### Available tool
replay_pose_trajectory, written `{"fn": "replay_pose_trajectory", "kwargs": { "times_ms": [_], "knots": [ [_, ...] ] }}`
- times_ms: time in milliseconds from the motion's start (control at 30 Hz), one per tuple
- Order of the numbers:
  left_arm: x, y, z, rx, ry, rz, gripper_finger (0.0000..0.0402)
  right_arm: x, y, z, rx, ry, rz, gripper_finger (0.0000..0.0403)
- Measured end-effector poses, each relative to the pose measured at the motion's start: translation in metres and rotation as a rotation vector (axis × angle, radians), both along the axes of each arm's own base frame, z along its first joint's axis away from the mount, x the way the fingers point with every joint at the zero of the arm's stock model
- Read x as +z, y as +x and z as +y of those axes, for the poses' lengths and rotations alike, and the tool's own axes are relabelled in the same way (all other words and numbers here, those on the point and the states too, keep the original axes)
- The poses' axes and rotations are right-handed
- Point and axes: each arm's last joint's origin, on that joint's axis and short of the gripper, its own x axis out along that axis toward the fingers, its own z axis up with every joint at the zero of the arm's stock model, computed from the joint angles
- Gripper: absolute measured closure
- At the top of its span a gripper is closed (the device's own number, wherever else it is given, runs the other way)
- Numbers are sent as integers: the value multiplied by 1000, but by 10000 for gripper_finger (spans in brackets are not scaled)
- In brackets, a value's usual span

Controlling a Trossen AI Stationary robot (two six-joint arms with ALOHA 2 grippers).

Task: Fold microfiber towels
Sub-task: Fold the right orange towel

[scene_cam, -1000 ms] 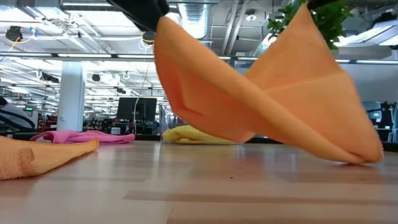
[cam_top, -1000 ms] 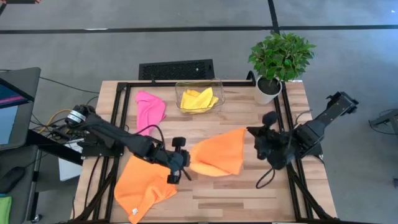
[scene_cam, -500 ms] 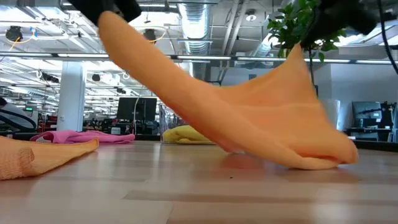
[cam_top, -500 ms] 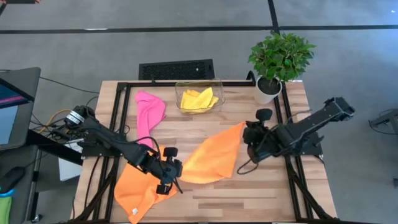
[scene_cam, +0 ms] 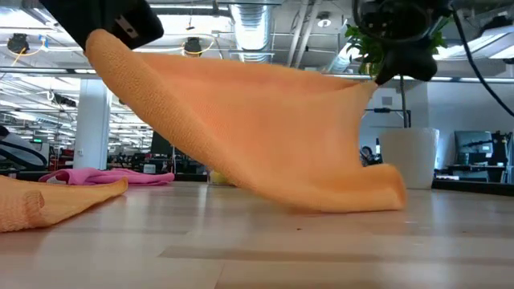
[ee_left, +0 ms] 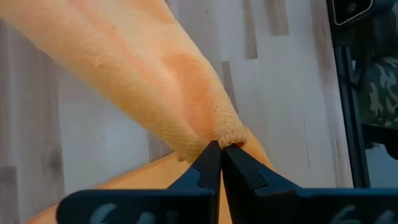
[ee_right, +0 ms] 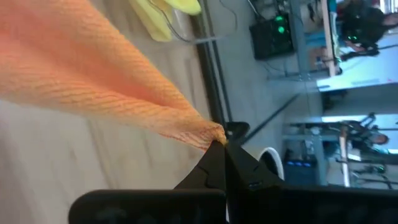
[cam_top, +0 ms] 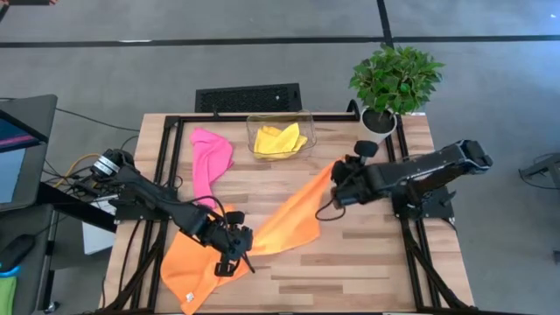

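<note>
While both grippers' fingers pinch opposite corners of the soft orange microfiber towel point(cam_top: 289, 220), left gripper point(cam_top: 234, 248) and right gripper point(cam_top: 336, 185) stretch it above the table's middle. Next, I judge, it needs laying flat.

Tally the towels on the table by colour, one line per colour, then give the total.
Orange towels: 2, one stretched, one lying flat
Pink towel: 1
Yellow towel: 1
Total: 4

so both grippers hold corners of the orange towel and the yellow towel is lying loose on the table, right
Not quite. The left gripper and right gripper do each pinch a corner of the stretched orange towel, but the yellow towel sits inside the clear bin, not loose on the table, as the high view shows.
</note>
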Motion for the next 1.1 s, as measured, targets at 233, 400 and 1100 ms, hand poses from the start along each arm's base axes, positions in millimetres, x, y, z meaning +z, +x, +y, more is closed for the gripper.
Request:
{"fn": "replay_pose_trajectory", "kwargs": {
  "times_ms": [233, 400, 1100],
  "knots": [
    [-1, -2, -1, -11, 0, 20, 401, -1, 5, -13, -31, -27, 8, 395],
    [-1, -3, 0, -17, 7, 32, 401, -3, 12, -15, -52, 81, -45, 395],
    [-1, -3, 1, 10, 26, 24, 401, -7, 25, -40, -143, 412, -156, 223]
  ]
}}
